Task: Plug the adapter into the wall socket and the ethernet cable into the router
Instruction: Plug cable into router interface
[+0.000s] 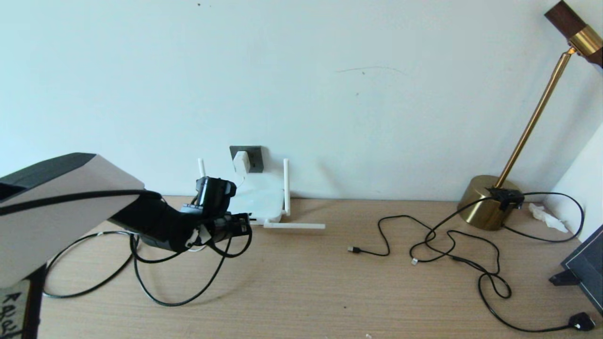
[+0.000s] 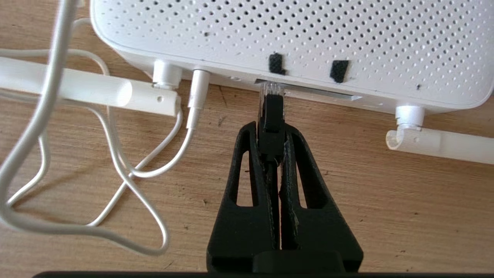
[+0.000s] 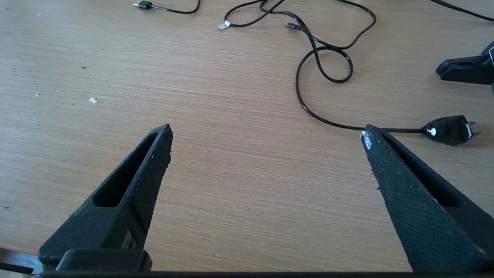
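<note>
The white adapter (image 1: 241, 161) sits in the dark grey wall socket (image 1: 255, 157) on the wall, its thin white cord (image 2: 115, 162) looping over the desk to the router. The white router (image 1: 258, 197) (image 2: 293, 42) lies flat below the socket with its antennas folded out. My left gripper (image 1: 242, 225) (image 2: 272, 129) is shut on the black connector of the ethernet cable (image 2: 272, 116). The connector's clear tip (image 2: 271, 89) is at the router's port slot. The black cable (image 1: 179, 287) trails back over the desk. My right gripper (image 3: 266, 133) hovers open over bare desk, out of the head view.
A brass lamp (image 1: 490, 200) stands at the back right. Thin black cables (image 1: 452, 245) (image 3: 328, 58) sprawl across the right of the desk, ending in a black plug (image 1: 582, 321) (image 3: 449, 129). A dark stand (image 1: 582, 273) sits at the right edge. Crumpled tissue (image 1: 546, 217) lies beside the lamp.
</note>
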`<state>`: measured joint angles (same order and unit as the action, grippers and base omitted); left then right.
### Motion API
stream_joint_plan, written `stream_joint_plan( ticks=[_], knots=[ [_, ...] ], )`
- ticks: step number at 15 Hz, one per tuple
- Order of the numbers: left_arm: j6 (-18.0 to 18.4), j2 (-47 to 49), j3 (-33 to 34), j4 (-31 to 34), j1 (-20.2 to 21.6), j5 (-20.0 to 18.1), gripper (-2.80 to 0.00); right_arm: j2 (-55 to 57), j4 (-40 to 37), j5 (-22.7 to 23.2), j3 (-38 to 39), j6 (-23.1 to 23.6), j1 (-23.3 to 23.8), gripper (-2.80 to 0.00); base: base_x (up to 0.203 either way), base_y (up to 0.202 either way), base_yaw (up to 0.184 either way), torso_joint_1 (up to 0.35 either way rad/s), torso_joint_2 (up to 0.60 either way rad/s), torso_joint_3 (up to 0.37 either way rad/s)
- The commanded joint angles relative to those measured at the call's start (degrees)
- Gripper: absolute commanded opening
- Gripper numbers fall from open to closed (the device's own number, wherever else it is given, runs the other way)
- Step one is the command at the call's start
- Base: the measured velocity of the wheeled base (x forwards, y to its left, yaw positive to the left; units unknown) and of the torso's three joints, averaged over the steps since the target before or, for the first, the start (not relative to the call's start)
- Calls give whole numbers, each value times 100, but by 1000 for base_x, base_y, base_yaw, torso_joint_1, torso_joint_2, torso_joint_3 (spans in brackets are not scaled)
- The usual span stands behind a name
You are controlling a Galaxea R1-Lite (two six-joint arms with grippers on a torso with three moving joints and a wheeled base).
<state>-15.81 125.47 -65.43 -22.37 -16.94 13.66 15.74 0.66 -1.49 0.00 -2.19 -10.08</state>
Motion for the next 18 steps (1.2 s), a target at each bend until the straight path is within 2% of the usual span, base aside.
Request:
stream_joint_plan(
  ticks=[1, 18],
  knots=[
    [-10, 84, -58, -13, 16, 14, -280, 8, 4, -1, 0, 0, -3, 0, 0, 0, 0, 0, 0, 0],
    [-10, 179, -49, -92, 33, 23, -280, 8, 4, 8, -9, 0, -3, 0, 0, 0, 0, 0, 0, 0]
  ],
)
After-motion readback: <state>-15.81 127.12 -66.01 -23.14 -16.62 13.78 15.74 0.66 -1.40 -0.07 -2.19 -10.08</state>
